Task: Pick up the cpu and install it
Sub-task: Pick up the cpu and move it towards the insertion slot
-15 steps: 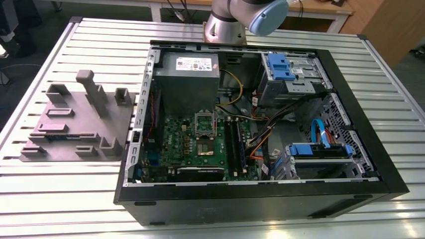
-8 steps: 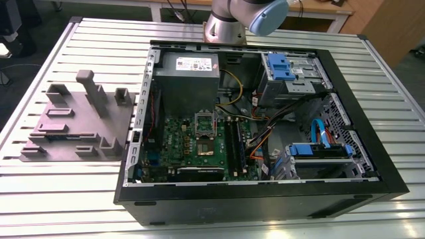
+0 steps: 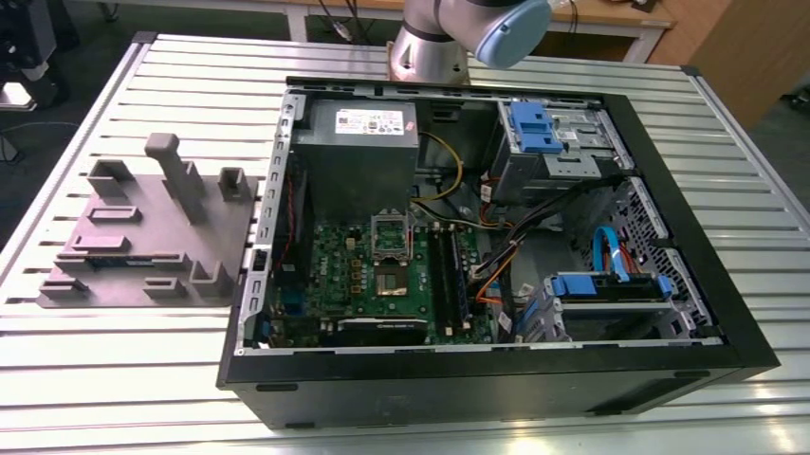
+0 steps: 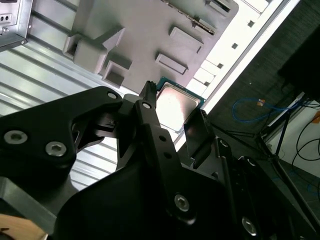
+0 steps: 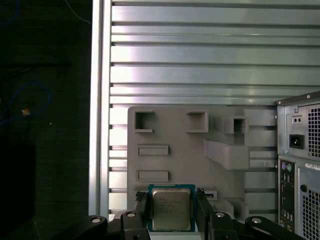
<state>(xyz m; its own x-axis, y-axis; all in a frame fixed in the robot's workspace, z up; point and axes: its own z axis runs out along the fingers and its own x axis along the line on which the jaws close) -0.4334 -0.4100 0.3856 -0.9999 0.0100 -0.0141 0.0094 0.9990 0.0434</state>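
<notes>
Both wrist views show the gripper (image 5: 171, 196) clamped on the cpu (image 5: 171, 210), the chip pinched between its jaws, with the grey fixture (image 5: 175, 125) beyond them. The exterior view adds the open case's (image 3: 506, 379) green motherboard (image 3: 336, 258).

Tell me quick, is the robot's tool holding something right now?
Tool: closed on the cpu, gripping it by two opposite edges.

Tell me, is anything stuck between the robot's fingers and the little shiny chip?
Nothing visible is in the way. In both wrist views the cpu sits right between the two fingers, one pressed against each side, held up over the grey holder tray.
</notes>
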